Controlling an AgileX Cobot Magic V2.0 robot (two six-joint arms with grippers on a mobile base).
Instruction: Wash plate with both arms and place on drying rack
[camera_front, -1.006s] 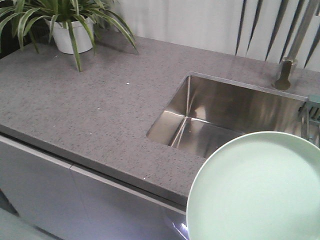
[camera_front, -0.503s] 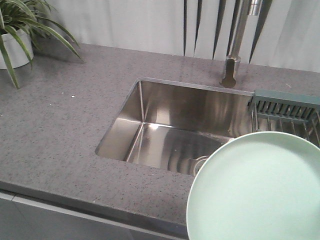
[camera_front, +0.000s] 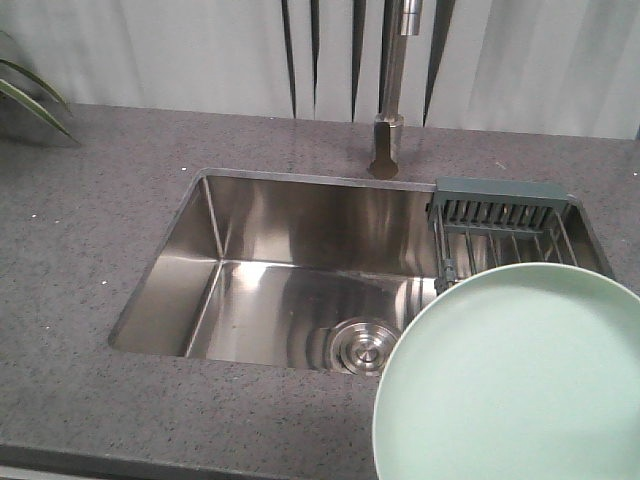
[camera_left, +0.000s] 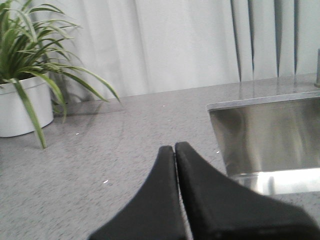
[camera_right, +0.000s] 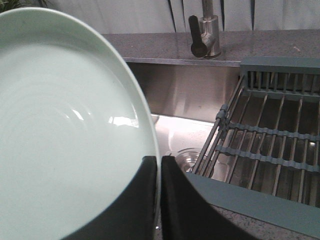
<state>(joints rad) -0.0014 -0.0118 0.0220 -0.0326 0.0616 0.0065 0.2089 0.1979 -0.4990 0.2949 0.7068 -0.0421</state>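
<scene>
We grip 1 plate (camera_right: 65, 125) by its rim, right gripper (camera_right: 159, 164) clamped on it, above the sink's (camera_front: 250, 230) front edge, just left of 1 drying rack (camera_front: 500, 213). Left gripper (camera_left: 174, 152) sits pressed together, holding nothing, over the worktop (camera_left: 100, 150). Open basin lies leftward.

Front view: set high by the near edge of the sink (camera_front: 260, 215), looking down across the basin to the faucet (camera_front: 386, 140) behind it, with the plate (camera_front: 510, 380) hard against the lens. Left wrist view: low over the surface (camera_left: 100, 150) left of the sink, facing past the fingers (camera_left: 160, 200) toward the plant (camera_left: 22, 107), catching only the sink's left corner. Right wrist view: close in at the sink's right end, beside the drying rack (camera_right: 280, 64), aimed at the faucet. Shared by front and right wrist: sink, faucet, rack, plate.
</scene>
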